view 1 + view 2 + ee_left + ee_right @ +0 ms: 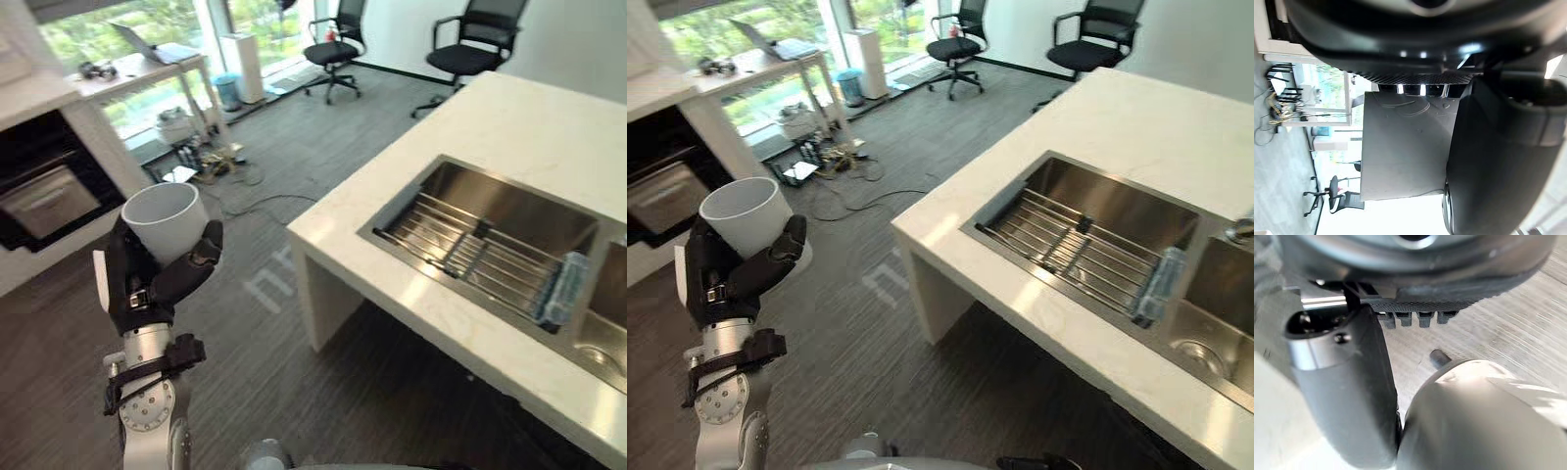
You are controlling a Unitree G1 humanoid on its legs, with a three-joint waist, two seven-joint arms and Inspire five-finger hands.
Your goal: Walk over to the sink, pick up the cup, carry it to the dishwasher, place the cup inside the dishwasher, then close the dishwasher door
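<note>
One white cup (167, 220) stands upright in the left hand (137, 284), fingers curled round its lower wall, well apart from the sink (490, 201); probably light, rigid, slippery, breakable: grip mid-wall.

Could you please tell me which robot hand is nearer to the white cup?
Left. The left robot hand is curled round the cup, holding it upright; the right robot hand hangs over the floor, apart from it.
</note>
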